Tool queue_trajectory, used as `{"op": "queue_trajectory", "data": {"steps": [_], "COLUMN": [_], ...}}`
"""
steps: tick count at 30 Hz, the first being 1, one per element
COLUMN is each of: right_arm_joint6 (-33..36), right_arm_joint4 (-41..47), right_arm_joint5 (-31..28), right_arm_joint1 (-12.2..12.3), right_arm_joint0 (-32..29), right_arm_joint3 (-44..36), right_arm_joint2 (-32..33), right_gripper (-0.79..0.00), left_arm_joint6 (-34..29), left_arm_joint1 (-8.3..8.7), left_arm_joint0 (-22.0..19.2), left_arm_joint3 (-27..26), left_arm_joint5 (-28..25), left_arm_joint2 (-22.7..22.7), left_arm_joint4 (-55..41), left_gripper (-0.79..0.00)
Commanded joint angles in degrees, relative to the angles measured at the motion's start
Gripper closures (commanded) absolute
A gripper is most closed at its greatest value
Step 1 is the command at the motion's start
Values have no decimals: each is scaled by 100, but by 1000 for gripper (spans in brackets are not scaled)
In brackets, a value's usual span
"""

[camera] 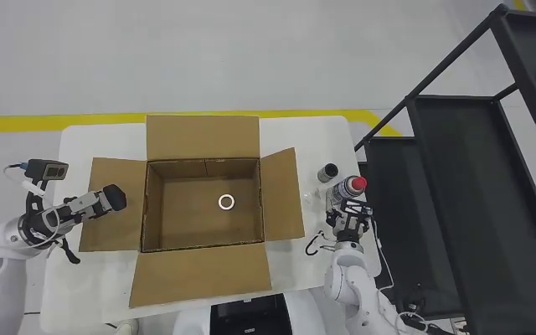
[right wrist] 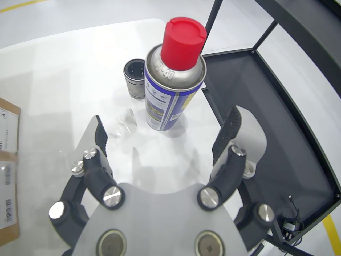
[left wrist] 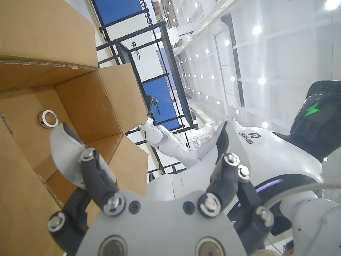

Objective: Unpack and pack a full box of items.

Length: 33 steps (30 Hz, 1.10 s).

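Note:
An open cardboard box (camera: 159,243) stands mid-table, flaps spread; a metal ring (camera: 227,201) (left wrist: 48,119) lies on its floor. To the box's right stand a spray can with a red cap (camera: 350,191) (right wrist: 174,81) and a short metal cylinder (camera: 327,174) (right wrist: 134,81). My right gripper (camera: 353,214) (right wrist: 166,130) is open just short of the can, nothing between its fingers. My left gripper (camera: 110,199) (left wrist: 141,137) is open and empty over the box's left flap, turned sideways toward the box.
A crumpled clear plastic wrap (right wrist: 124,123) lies on the white table (camera: 92,138) beside the can. A black metal rack (camera: 456,201) stands close against the table's right side. A small black hook-like cable loop sticks out from my right arm near its wrist.

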Motion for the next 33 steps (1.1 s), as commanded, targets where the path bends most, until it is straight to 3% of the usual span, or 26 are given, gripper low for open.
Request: {"op": "queue_trajectory", "data": {"steps": [1, 17, 33], "right_arm_joint6": [-87, -856, -1074], "right_arm_joint4": [131, 578, 1046], "right_arm_joint5": [-9, 476, 148], "right_arm_joint1": [-17, -213, -314], "right_arm_joint0": [106, 992, 1273], "right_arm_joint3": [167, 1294, 1825], "right_arm_joint2": [12, -143, -62], "right_gripper": [-785, -785, -785], "left_arm_joint6": [0, 0, 0], "left_arm_joint1": [0, 0, 0], "left_arm_joint0": [0, 0, 0], "left_arm_joint3": [0, 0, 0], "left_arm_joint5": [0, 0, 0], "left_arm_joint2": [0, 0, 0], "left_arm_joint4": [0, 0, 0], "left_gripper": [-785, -785, -785]}}
